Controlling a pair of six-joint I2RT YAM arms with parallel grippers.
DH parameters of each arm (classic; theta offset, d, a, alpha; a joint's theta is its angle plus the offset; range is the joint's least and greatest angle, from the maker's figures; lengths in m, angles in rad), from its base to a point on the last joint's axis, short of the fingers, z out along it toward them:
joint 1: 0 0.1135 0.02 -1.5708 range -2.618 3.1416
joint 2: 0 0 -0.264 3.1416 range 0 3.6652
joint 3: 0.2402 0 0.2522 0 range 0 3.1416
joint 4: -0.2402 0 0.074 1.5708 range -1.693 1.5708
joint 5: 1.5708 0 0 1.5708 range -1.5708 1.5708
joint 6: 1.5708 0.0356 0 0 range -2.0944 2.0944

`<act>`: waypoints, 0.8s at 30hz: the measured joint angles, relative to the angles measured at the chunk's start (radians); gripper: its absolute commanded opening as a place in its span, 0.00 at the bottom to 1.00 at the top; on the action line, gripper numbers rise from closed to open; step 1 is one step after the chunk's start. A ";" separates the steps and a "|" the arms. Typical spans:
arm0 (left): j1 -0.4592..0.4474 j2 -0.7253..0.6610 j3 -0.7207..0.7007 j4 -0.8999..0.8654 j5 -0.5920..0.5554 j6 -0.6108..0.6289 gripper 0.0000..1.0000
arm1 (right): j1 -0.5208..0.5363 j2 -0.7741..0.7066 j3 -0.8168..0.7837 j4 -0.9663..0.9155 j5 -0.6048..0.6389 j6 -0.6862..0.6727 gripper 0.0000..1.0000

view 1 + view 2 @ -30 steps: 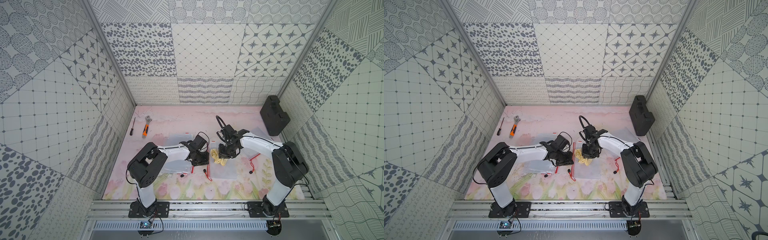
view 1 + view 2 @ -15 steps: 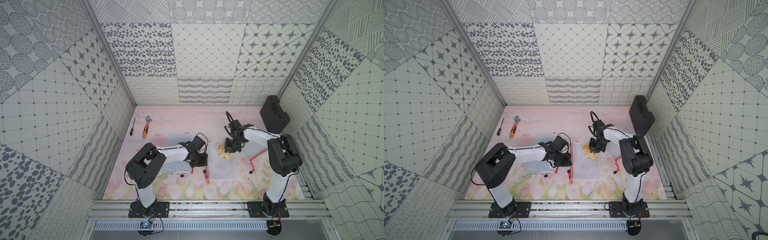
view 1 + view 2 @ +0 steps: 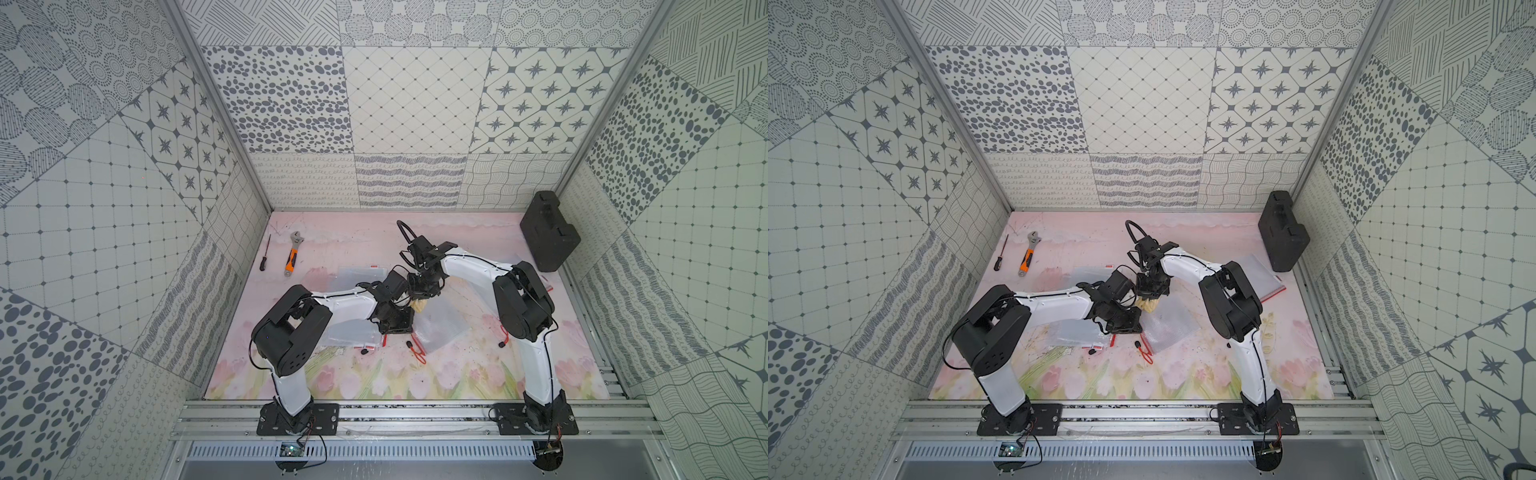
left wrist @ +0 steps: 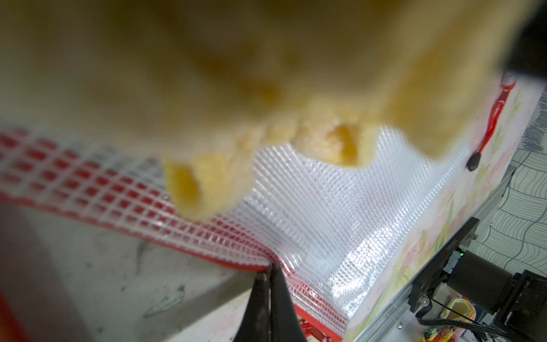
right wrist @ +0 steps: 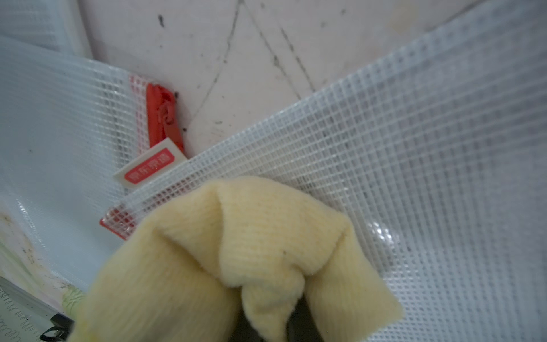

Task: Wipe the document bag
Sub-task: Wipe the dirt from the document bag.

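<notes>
Lying at centre of tabletop [image 3: 457, 374], bag [image 3: 444, 328] has its red edge pinched in the fully closed left pincer [image 4: 269, 268] at its 9 o'clock. Right pincer [image 3: 1149, 296], clamped tight on cloth [image 5: 266, 251], presses it on the bag's 11 o'clock corner.

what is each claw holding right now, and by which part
The right claw grips the yellow cloth by a bunched-up part, its folds hanging onto the document bag. The left claw pinches that bag's red-trimmed edge.
</notes>
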 measured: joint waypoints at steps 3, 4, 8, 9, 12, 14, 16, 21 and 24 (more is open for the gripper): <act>0.001 -0.001 0.000 -0.004 -0.002 0.005 0.00 | -0.034 0.001 -0.013 0.004 -0.037 0.000 0.00; 0.002 -0.002 0.000 -0.004 -0.003 0.007 0.00 | -0.053 -0.005 -0.033 0.016 -0.057 0.000 0.00; 0.008 -0.006 -0.003 0.005 -0.018 0.016 0.00 | -0.161 -0.104 -0.197 0.068 -0.098 -0.002 0.00; 0.011 -0.007 -0.004 0.007 -0.019 0.019 0.00 | -0.191 -0.129 -0.234 0.071 -0.097 -0.004 0.00; 0.018 -0.010 -0.006 0.015 -0.020 0.026 0.00 | -0.284 -0.206 -0.333 0.064 -0.070 -0.010 0.00; 0.024 -0.010 -0.005 0.015 -0.018 0.034 0.00 | -0.309 -0.232 -0.358 0.055 -0.037 -0.011 0.00; 0.029 -0.004 0.004 0.007 -0.016 0.044 0.00 | -0.290 -0.244 -0.363 0.049 0.003 -0.009 0.00; 0.034 0.013 0.031 -0.031 -0.003 0.067 0.00 | -0.169 -0.225 -0.297 0.031 0.042 0.018 0.00; 0.034 0.016 0.037 -0.043 -0.003 0.077 0.00 | -0.109 -0.180 -0.224 0.064 0.008 0.050 0.00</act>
